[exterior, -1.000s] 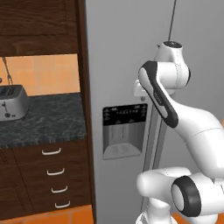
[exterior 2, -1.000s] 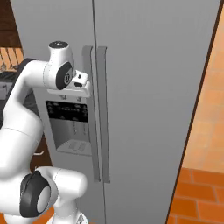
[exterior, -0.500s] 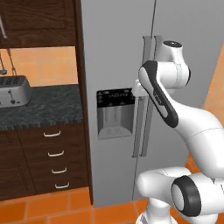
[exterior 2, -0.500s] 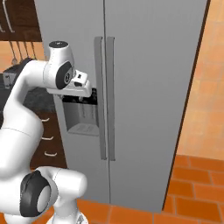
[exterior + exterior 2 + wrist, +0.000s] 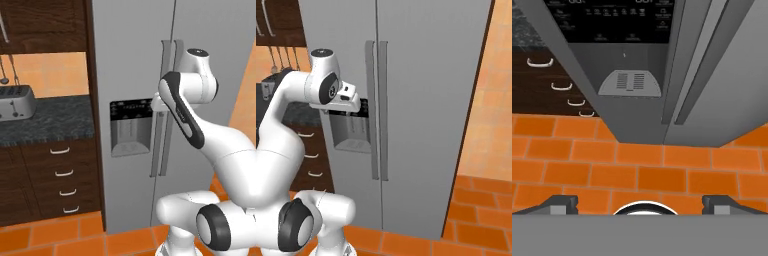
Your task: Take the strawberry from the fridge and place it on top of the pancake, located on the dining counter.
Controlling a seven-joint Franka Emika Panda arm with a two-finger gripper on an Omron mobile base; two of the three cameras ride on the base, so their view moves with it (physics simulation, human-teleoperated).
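With its jaws spread wide and empty, the gripper [image 5: 640,204] (aimed downward) could miss the tall grey steel fridge's [image 5: 421,75] vertical handles [image 5: 684,75] ahead of them.

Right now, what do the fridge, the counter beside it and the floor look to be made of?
The fridge: brushed steel by its look, flat grey with a soft sheen and matching bar handles. The counter: dark speckled stone, perhaps granite, over dark wood drawers. The floor: matte orange tiles, likely terracotta, with visible grout lines.

Silver toaster [image 5: 15,102] on dark speckled counter [image 5: 55,122]; wood drawers [image 5: 62,172] below
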